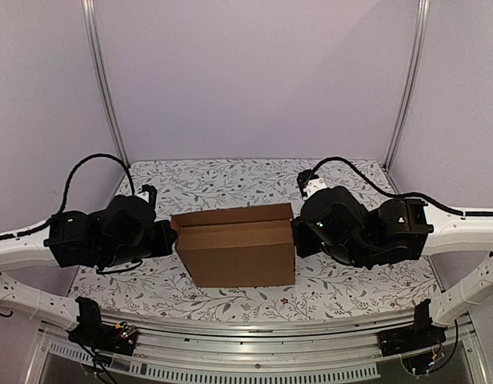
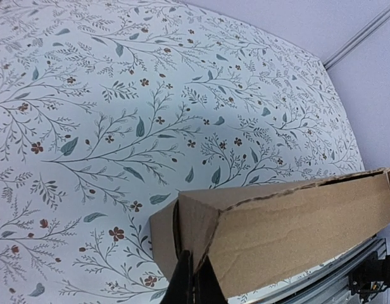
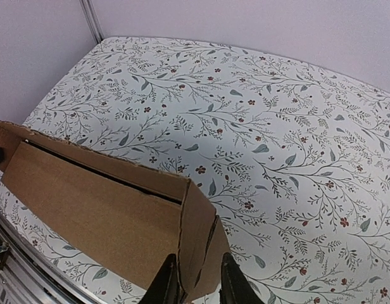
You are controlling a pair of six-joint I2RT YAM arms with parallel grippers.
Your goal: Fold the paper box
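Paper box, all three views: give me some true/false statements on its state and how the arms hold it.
1. The paper box lies as a flat, unfolded sheet. False: it is folded up into a rectangular box shape with its walls raised.
2. The left gripper is at the box's left end and the right gripper is at its right end. True.
3. The box sits on a plain white surface. False: the table has a floral pattern.
4. In the right wrist view, the fingers straddle a cardboard end wall. True.
5. A second box lies behind the first. False: only one box is in view.
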